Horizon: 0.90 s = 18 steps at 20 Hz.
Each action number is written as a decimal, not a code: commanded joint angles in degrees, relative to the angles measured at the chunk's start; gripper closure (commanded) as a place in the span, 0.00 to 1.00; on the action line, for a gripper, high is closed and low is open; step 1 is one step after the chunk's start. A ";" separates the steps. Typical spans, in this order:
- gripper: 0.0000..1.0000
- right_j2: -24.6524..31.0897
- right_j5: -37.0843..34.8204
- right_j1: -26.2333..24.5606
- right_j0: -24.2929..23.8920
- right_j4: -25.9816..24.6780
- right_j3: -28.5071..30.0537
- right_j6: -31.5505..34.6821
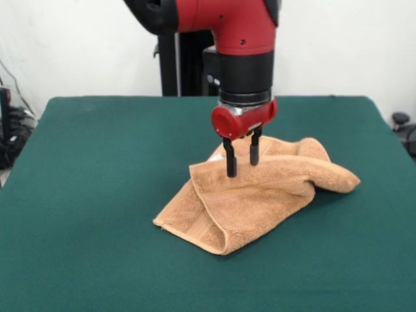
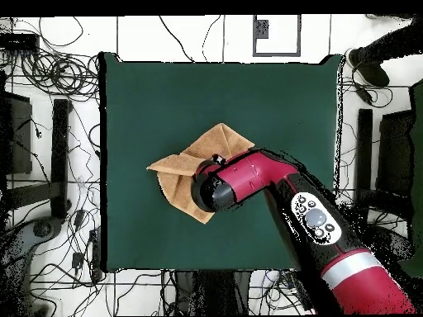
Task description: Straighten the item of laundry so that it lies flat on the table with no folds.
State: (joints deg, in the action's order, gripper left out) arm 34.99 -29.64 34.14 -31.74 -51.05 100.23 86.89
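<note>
The tan-orange towel lies crumpled near the middle of the green table. It is folded over itself, with a thick roll across the top and a folded flap toward the front. My gripper points straight down over the towel's back left part. Its two black fingers are apart with nothing between them, and their tips are at the towel's top fold. In the overhead view the towel shows as a bunched, pointed shape on the table, partly hidden under my red wrist, which also hides the fingers.
The black pedestal stands behind the table's far edge. In the overhead view, cables and dark equipment lie on the floor around the table, and a person's shoe shows at the top right. Green cloth surrounds the towel on all sides.
</note>
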 commanded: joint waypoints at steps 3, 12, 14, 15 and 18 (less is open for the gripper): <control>0.00 4.86 -11.22 -4.12 -2.12 2.71 -0.51 -17.56; 0.00 5.30 -10.53 -7.93 -4.58 0.05 -1.84 -18.91; 0.00 5.74 -10.47 -8.08 -4.57 -0.16 -1.90 -18.90; 0.00 5.86 -10.41 -8.29 -3.98 -0.28 -2.31 -18.46; 0.00 6.12 -10.38 -8.60 -3.78 -0.41 -2.80 -18.27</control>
State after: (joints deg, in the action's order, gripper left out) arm 35.67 -35.04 27.23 -37.20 -49.83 100.06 86.87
